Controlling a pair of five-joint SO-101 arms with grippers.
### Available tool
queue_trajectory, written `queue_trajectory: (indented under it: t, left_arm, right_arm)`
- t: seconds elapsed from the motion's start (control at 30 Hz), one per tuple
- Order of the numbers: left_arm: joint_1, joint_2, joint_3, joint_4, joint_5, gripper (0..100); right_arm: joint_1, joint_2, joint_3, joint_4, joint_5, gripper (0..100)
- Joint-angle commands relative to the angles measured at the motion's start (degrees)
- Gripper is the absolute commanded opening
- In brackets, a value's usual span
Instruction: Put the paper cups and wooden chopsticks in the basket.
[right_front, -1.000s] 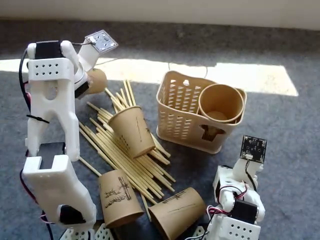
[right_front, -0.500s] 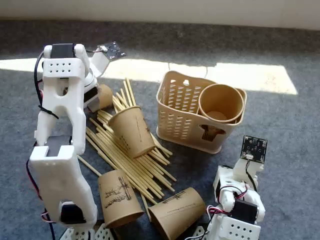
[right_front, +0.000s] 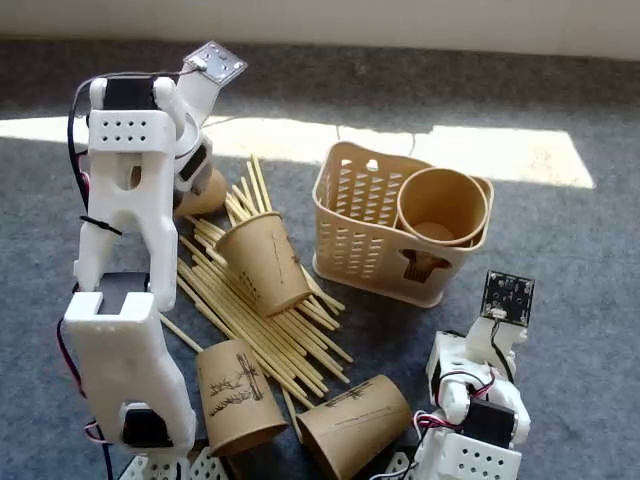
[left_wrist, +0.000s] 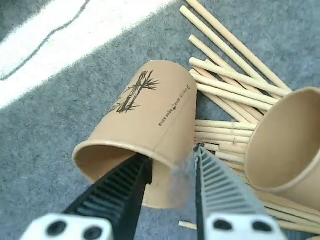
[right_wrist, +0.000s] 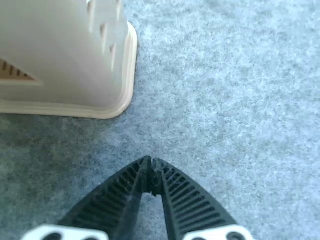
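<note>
Closest to me on the grey carpet (right_front: 585, 300), two brown paper cups lie on their sides: the near-left printed cup (right_front: 238, 395) and, just beside it, the near-right cup (right_front: 352, 422). At the near right my right arm (right_front: 478, 400) sits folded low. Its black right pincer (right_wrist: 151, 172) is closed on nothing, with the tips meeting over bare carpet near a bottom corner of the cream slotted plastic basket (right_wrist: 75, 75). Further in, the pale wooden chopsticks (right_front: 250, 300) lie in a loose slanting heap that runs from between the two near cups toward the far left. A third brown paper cup, the tipped middle cup (right_front: 265, 262), rests on top of that heap. It sits just beside the basket wall (right_front: 360, 215), between the white left arm (right_front: 125, 230) and the basket. Inside the basket stands an upright brown paper cup (right_front: 442, 205), mouth up. The left arm stretches along the left side and covers part of the heap from my high view. At its far end the black left pincer (left_wrist: 171, 156) is spread open over the rim of the far-left printed cup (left_wrist: 150, 110), which lies on its side on the carpet. One finger (left_wrist: 125, 185) hangs in front of the cup's mouth and the other (left_wrist: 215, 180) sits against its outer wall, so the cup is not pinched. Chopstick ends crowd right beside this cup, and the middle cup's mouth (left_wrist: 285, 140) lies close by. Beyond everything, a sunlit strip (right_front: 500, 155) crosses the carpet.
</note>
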Motion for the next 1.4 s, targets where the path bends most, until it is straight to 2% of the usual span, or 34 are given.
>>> queue_trajectory:
  t: [0.0,0.17,0.3,0.4,0.8,1.17,1.37]
  left_arm:
    - [1.71,-1.19,1.45,-4.13,3.87,14]
    - [1.98,-1.54,8.75,-10.55,7.65,13]
    - [2.15,-1.98,9.45,-11.43,8.88,2]
    - [2.15,-3.21,8.22,-11.25,8.88,1]
    - [2.33,-19.3,8.13,-2.02,8.44,0]
    - [9.54,-28.7,8.22,3.43,8.7,0]
    - [10.86,-33.01,8.31,3.6,8.88,0]
  right_arm:
    - [0.66,-0.4,6.2,-1.8,-0.26,1.9]
    - [0.66,-0.4,6.2,-1.8,-0.26,1.9]
    - [0.66,-0.4,6.2,-1.8,-0.26,1.9]
    - [0.66,-0.4,6.2,-1.8,-0.26,1.9]
    - [0.66,-0.4,6.2,-1.8,-0.26,1.9]
    - [0.75,-0.4,6.2,-1.8,-0.26,1.9]
    - [0.75,-0.4,6.2,-1.8,-0.26,1.9]
